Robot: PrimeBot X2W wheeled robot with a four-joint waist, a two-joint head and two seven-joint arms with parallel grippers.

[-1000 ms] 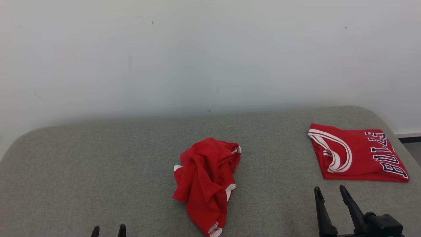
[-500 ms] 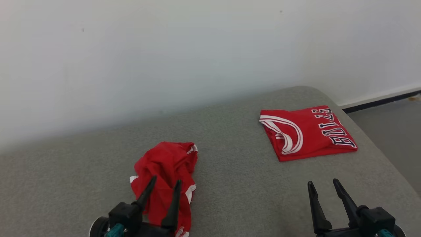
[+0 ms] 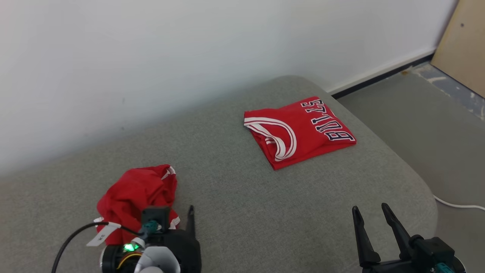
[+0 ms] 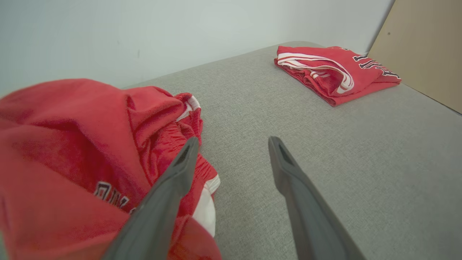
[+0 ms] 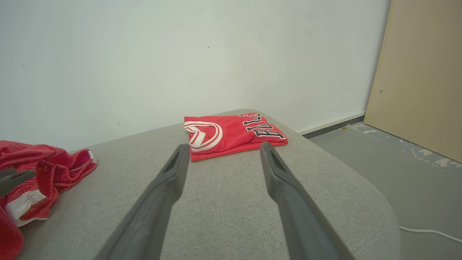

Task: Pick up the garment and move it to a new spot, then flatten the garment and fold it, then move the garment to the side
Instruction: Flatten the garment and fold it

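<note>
Now | crumpled garment (image 4: 65,137) beside L gripper (image 4: 234,141) | jaws apart, empty

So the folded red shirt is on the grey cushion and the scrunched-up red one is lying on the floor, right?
Not quite. The scrunched-up red one lies on the grey cushion too, not on the floor; the head view shows it. The folded red shirt is on the cushion, as you said.
</note>
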